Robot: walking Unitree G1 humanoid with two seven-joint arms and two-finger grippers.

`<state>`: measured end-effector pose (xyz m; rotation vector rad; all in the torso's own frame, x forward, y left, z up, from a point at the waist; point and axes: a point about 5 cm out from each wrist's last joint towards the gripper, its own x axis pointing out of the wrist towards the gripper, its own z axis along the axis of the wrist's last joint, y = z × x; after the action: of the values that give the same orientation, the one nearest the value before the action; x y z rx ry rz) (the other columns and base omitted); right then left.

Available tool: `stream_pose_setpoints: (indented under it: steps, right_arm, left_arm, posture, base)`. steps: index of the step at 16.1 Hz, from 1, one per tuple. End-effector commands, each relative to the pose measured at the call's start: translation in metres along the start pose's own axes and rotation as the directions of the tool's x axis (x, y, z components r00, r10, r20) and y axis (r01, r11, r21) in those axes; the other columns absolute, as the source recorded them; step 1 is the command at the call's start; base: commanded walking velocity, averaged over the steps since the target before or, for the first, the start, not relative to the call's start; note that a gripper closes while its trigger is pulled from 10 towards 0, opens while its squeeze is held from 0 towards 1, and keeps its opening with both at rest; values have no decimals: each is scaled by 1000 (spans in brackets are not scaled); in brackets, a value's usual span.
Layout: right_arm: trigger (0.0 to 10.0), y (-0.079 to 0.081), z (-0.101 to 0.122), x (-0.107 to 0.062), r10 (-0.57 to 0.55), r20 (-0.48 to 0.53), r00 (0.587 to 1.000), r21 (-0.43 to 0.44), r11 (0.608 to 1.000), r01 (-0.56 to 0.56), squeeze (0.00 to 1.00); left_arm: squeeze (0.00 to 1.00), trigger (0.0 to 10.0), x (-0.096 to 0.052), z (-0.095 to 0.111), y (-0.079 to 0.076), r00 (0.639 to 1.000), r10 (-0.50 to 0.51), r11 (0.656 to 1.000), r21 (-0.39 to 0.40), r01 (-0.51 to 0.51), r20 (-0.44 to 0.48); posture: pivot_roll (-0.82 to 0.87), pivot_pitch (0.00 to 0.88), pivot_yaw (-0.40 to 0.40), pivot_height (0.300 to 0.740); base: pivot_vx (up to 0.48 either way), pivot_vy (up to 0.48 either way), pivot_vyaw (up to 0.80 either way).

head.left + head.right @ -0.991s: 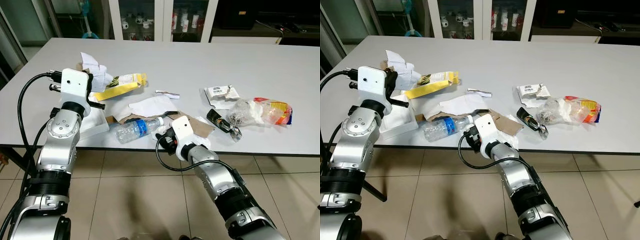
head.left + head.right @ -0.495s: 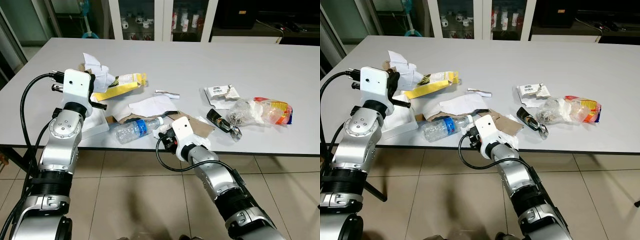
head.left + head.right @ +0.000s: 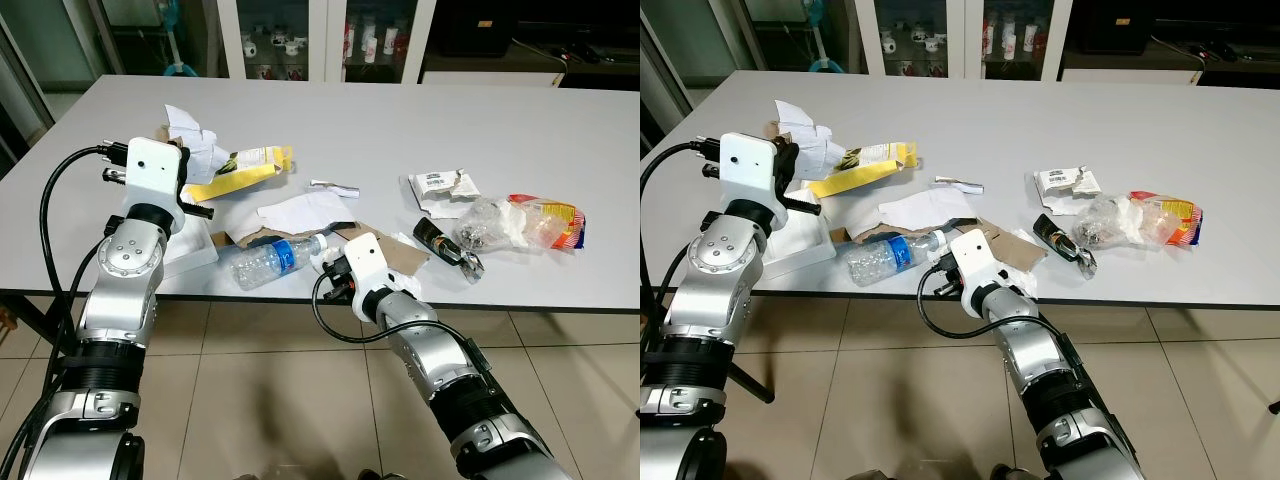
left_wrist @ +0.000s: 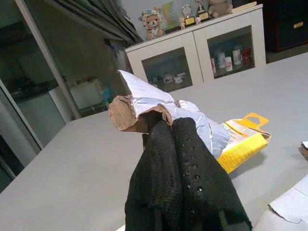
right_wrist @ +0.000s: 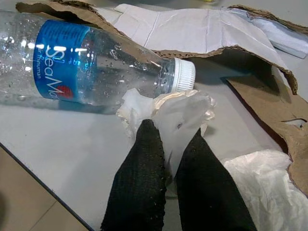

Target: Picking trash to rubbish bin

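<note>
Right wrist view: right gripper (image 5: pixel 171 139) pinches crumpled tissue (image 5: pixel 168 110) beside empty capped bottle (image 5: pixel 82 62); left gripper (image 4: pixel 171 130) clamps paper wad (image 4: pixel 144 103).

Grey table (image 3: pixel 420 120), tiled floor (image 3: pixel 260 400) — glass-fronted cabinets (image 3: pixel 320 35)

Clear plastic bottle (image 5: pixel 82 62), crumpled tissue (image 5: pixel 168 113), torn cardboard (image 5: pixel 269 91)

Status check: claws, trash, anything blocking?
Left claw shut on torn cardboard scrap. Right claw shut on crumpled tissue. Water bottle touching tissue.
</note>
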<state>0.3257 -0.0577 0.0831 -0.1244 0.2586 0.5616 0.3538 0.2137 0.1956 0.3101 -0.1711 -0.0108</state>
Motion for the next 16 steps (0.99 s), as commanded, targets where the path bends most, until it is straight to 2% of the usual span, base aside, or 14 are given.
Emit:
stream_pose_setpoints:
  steps: [1, 9, 10, 11, 13, 14, 16]
  right_arm:
    - [0, -4, 6, -1, -17, 29, 999, -10, 1000, 17, 0]
    - [0, -9, 17, 0, -41, 67, 997, -14, 999, 42, 0]
    - [4667, -11, 21, 0, -56, 82, 995, -10, 998, 57, 0]
    - [10000, -13, 25, 0, -75, 100, 992, -6, 997, 76, 0]
    - [10000, -19, 36, -1, -123, 151, 981, 11, 992, 123, 0]
    - [10000, -35, 64, -8, -235, 288, 928, 74, 972, 224, 0]
    - [10000, -43, 83, -15, -277, 377, 884, 93, 961, 261, 0]
  left_arm:
    - [0, 10000, 2, 7, -3, 1000, -2, 1000, 2, 2, 20]
    - [0, 10000, 3, 7, -11, 999, -18, 1000, -18, 18, 31]
    - [0, 10000, 4, 8, -13, 999, -22, 999, -25, 23, 36]
    - [0, 10000, 3, 8, -15, 999, -27, 999, -34, 29, 38]
    - [0, 10000, 3, 8, -21, 998, -41, 997, -59, 43, 43]
    - [0, 10000, -1, 9, -39, 995, -80, 992, -93, 85, 61]
    - [0, 10000, -3, 10, -53, 992, -109, 987, -115, 116, 66]
  posture:
    - [37, 41, 11, 740]
    - [36, 9, 17, 740]
    - [37, 3, 18, 740]
    - [37, 0, 19, 740]
    - [35, 0, 21, 740]
    - [33, 0, 23, 740]
    - [30, 0, 26, 740]
  base:
    - [0, 0, 0]
    - [0, 0, 0]
    - [0, 0, 0]
    - [0, 0, 0]
    - [0, 0, 0]
    - [0, 0, 0]
    - [0, 0, 0]
